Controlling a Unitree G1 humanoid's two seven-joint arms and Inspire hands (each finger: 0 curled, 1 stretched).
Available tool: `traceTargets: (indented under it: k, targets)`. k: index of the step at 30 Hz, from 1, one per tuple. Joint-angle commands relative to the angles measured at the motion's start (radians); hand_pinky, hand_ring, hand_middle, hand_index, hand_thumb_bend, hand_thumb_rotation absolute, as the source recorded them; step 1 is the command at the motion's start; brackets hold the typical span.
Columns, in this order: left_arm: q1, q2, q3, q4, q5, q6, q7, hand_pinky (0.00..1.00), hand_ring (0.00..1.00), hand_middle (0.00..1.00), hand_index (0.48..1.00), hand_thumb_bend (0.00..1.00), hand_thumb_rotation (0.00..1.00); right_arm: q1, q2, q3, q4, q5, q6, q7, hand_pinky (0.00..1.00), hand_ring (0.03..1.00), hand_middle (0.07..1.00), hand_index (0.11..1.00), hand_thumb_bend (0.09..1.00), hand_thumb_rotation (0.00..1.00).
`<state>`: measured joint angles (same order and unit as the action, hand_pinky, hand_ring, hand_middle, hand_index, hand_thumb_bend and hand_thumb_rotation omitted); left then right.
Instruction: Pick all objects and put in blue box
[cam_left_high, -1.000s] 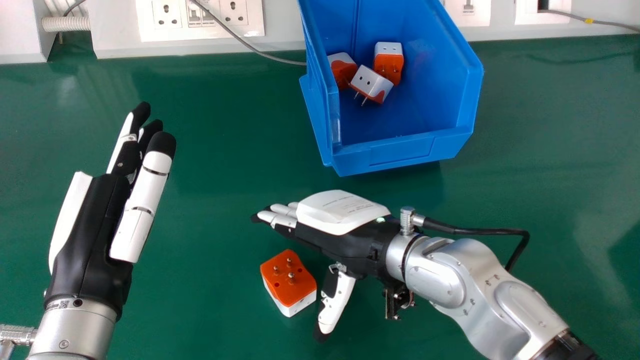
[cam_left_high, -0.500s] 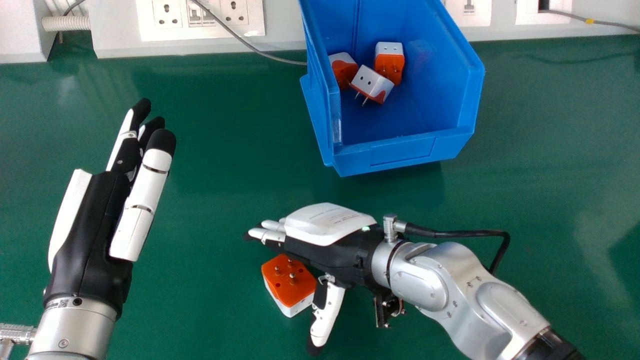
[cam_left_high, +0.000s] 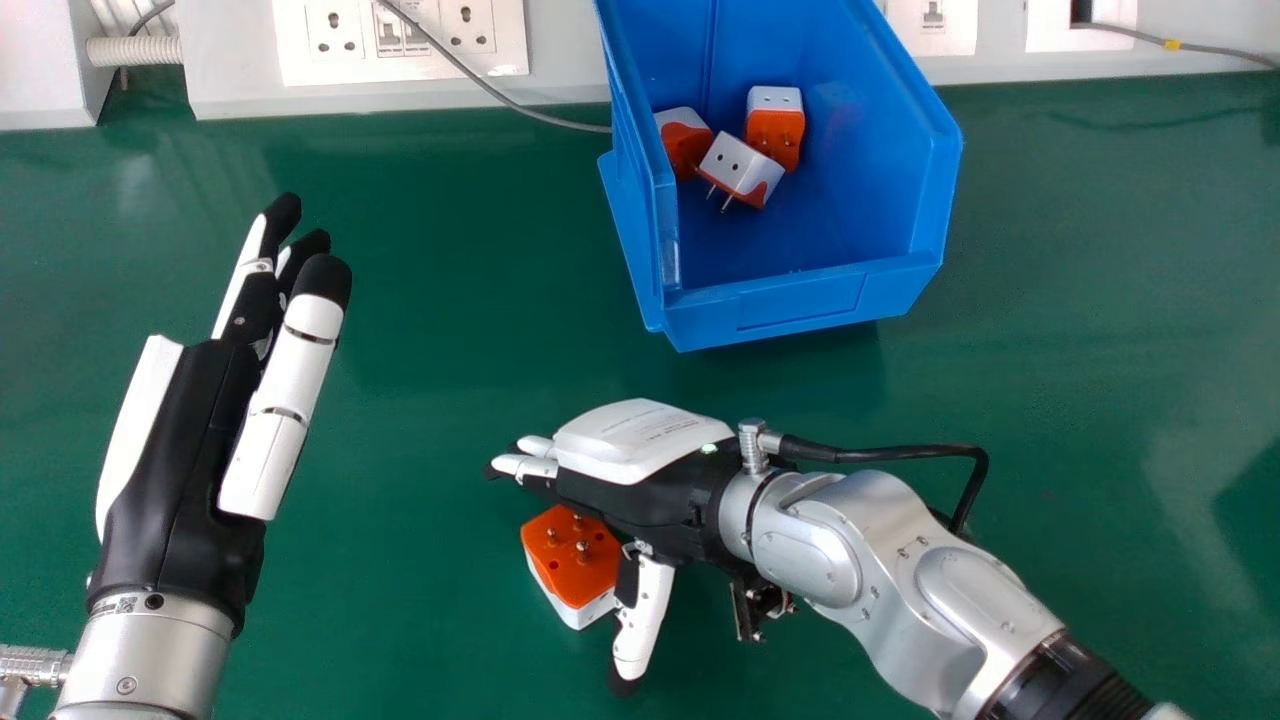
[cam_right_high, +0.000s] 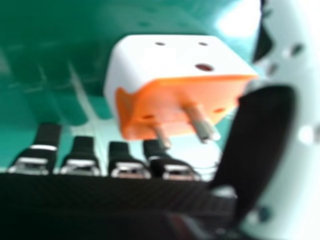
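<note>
Inside blue box (cam_left_high: 800, 305): three orange-white adapters (cam_left_high: 741, 168).

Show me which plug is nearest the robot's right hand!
The plug on the green table; the other three plugs are inside the blue box.

White socket panels (cam_left_high: 430, 65) line the wall behind the green table (cam_left_high: 450, 300), a grey cable (cam_left_high: 470, 75) crossing one.

A white-and-orange plug adapter (cam_right_high: 150, 65) sits in the upper middle of the frame, metal pins (cam_right_high: 201, 124) pointing toward the lower middle. Fingertips (cam_right_high: 47, 135) of the right hand (cam_left_high: 625, 502) line the lower left; its thumb (cam_right_high: 300, 165) spans the right edge. The table (cam_right_high: 35, 65) is green.
</note>
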<state>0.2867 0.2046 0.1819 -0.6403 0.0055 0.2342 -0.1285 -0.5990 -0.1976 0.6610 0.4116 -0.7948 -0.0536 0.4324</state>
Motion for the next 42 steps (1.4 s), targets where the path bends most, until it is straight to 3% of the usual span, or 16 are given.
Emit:
traceTargets:
  k: [1, 11, 29, 42]
  targets:
    - [-0.004, -0.002, 0.004, -0.028, -0.004, -0.003, 0.004, 0.91, 0.97, 0.97, 0.984, 0.54, 1.00, -0.021, 0.005, 0.002, 0.007, -0.011, 0.012, -0.010, 0.91, 0.979, 0.997, 0.944, 0.907, 0.15]
    - [-0.008, 0.003, 0.004, -0.031, -0.002, 0.003, 0.004, 0.91, 0.96, 0.97, 0.983, 0.53, 1.00, -0.021, 0.007, 0.010, 0.024, -0.026, 0.011, -0.044, 0.91, 0.969, 0.983, 0.924, 0.897, 0.14]
    - [-0.031, -0.005, 0.002, -0.020, -0.009, 0.012, 0.007, 0.91, 0.96, 0.97, 0.983, 0.52, 1.00, -0.041, 0.003, 0.053, 0.050, -0.075, -0.015, -0.072, 0.85, 0.918, 0.924, 0.852, 0.865, 0.10]
    - [-0.044, -0.011, 0.001, -0.026, -0.013, 0.037, 0.007, 0.91, 0.97, 0.97, 0.984, 0.52, 1.00, -0.066, 0.003, 0.064, 0.072, -0.084, -0.020, -0.050, 0.81, 0.885, 0.894, 0.828, 0.853, 0.08]
